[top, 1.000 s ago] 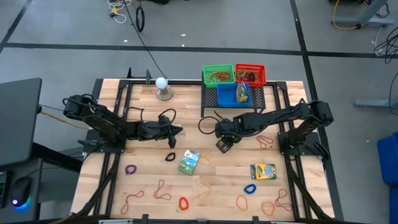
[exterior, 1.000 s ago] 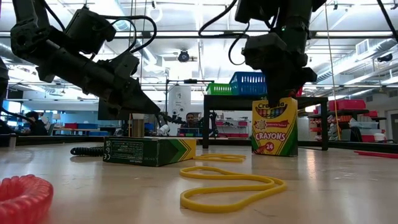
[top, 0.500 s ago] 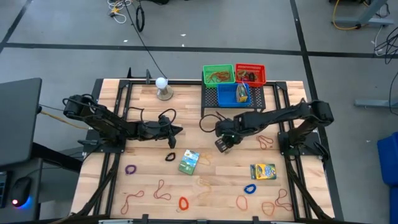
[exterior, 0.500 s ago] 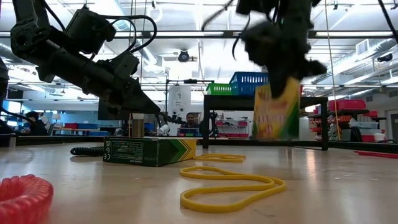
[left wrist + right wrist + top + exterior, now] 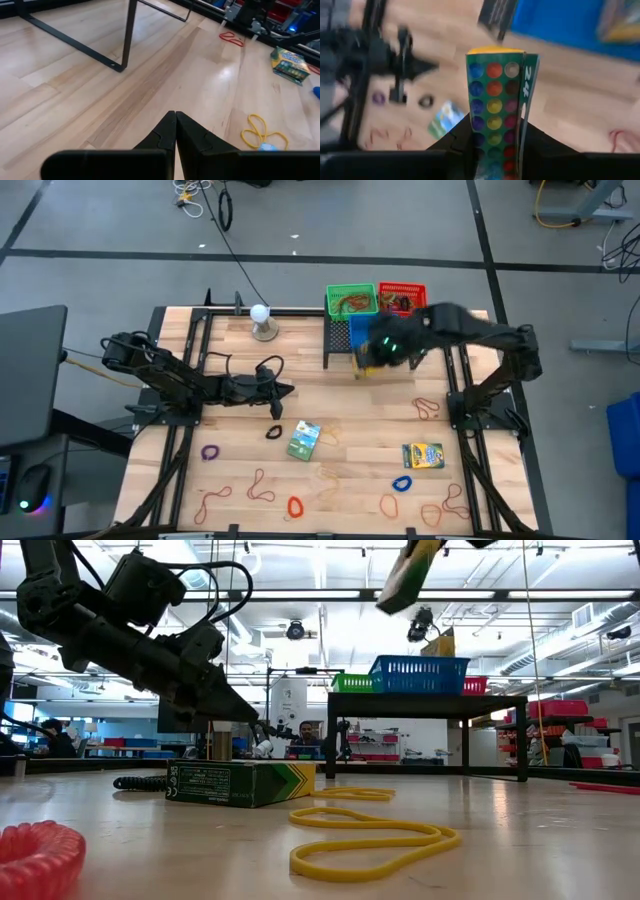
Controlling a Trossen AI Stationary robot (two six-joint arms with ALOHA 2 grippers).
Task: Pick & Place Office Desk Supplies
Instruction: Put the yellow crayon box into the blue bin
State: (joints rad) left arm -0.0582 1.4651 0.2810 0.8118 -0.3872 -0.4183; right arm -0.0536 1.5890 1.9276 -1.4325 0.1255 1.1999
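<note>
The left arm waits over the middle-left of the tabletop (image 5: 250, 440), its left fingers (image 5: 175, 131) pressed together on nothing. Beyond their tips lie a yellow rubber band (image 5: 260, 131) and, farther off, a crayon box (image 5: 290, 62); a green crayon box (image 5: 304, 440) sits just below them in the overhead view.

The right fingers (image 5: 492, 142) are clamped on the sides of a yellow-and-green crayon box (image 5: 496, 107), which hangs tilted below them, lifted well clear of the tabletop. In the overhead view this box (image 5: 366, 358) hangs at the near-left corner of the blue basket (image 5: 376, 332) on the black rack (image 5: 340, 358).

To finish the carry well, I would bring the box fully over the blue basket's opening, clear of its rim, lower it inside, and only then part the fingers, so that it cannot tip off the edge.
</note>
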